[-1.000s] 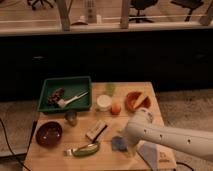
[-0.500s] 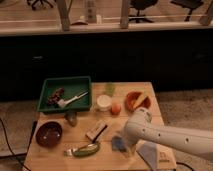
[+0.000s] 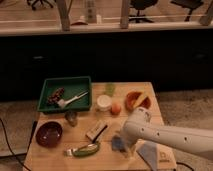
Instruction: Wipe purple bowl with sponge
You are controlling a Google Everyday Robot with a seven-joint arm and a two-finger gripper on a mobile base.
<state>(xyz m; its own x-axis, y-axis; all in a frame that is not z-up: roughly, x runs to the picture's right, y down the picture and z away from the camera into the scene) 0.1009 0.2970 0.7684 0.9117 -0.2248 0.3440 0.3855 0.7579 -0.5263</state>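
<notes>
**Wide jaws at the sponge, purple bowl across the table**

A pale wooden table [image 3: 45, 157] stands before a dark wall, with window frames and office chairs above it. On my screen the smooth, white-shelled arm [image 3: 170, 137] stretches from the right edge and bends down over the table's front. Its gripper [image 3: 126, 146] is right at the sponge [image 3: 117, 143], a small, soft blue-grey pad. The jaws stand wide apart, and I cannot tell whether they touch it.

The purple bowl [image 3: 48, 134], round, shallow and glossy dark inside, lies well apart at front left. Between bowl and sponge lie a tan rectangular block [image 3: 96, 131] and a curved green object [image 3: 86, 149] that I cannot identify. The tan surface right of a grey cloth [image 3: 152, 152] beside the arm bears a small mark I cannot read.

Further back are a green tray [image 3: 64, 80] with blurred contents, a white cup [image 3: 104, 102] and an orange bowl [image 3: 131, 102].
</notes>
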